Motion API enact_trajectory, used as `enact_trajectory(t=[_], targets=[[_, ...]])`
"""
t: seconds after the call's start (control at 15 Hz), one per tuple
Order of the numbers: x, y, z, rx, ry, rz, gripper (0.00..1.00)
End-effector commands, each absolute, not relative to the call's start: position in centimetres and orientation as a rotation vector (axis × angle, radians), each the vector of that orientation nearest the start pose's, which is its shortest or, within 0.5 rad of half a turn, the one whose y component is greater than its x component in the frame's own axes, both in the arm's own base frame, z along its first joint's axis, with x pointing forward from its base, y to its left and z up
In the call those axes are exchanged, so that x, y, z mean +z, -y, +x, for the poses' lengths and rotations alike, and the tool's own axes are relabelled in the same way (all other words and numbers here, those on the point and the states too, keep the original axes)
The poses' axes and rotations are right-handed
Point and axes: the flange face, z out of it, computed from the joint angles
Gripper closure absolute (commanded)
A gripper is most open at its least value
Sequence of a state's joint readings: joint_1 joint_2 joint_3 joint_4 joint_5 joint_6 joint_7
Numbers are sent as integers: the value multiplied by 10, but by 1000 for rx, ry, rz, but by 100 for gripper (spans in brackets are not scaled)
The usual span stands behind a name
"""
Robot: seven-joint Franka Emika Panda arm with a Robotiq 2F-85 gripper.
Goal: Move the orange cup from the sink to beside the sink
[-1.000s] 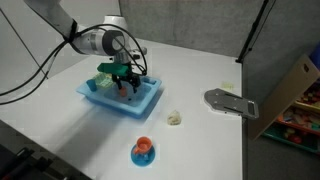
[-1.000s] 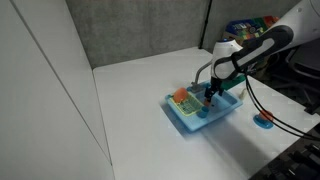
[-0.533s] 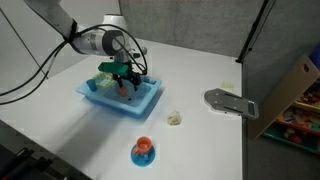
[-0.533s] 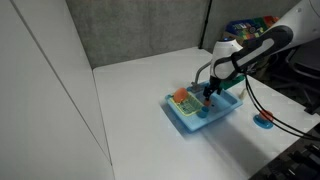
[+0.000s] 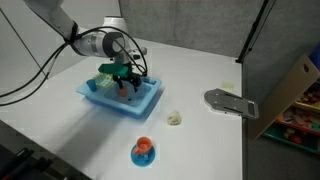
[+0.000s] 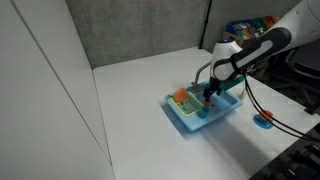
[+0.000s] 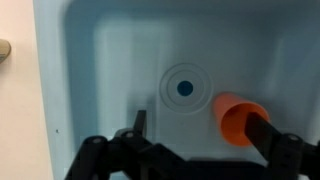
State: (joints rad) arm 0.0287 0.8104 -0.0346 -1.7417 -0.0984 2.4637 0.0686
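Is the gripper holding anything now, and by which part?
Nothing is held. The gripper is open inside the sink; the orange cup sits beside one finger, not clamped.

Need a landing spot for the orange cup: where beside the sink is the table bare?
Bare table spreads between the sink and the grey wall panels. Crowded: the side toward the beige lump and blue saucer, and the sink itself, where the open gripper stands at the orange cup.
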Motion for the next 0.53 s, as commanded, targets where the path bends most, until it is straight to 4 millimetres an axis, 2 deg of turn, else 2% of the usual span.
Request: enact_trajectory(t=[0.0, 0.07, 0.13, 0.47], targets=[[106, 4, 654, 123, 35, -3216, 0], [112, 4, 654, 129, 21, -3216, 0], [104, 3, 648, 137, 23, -3225, 0], [105, 0, 651, 86, 32, -3226, 0]])
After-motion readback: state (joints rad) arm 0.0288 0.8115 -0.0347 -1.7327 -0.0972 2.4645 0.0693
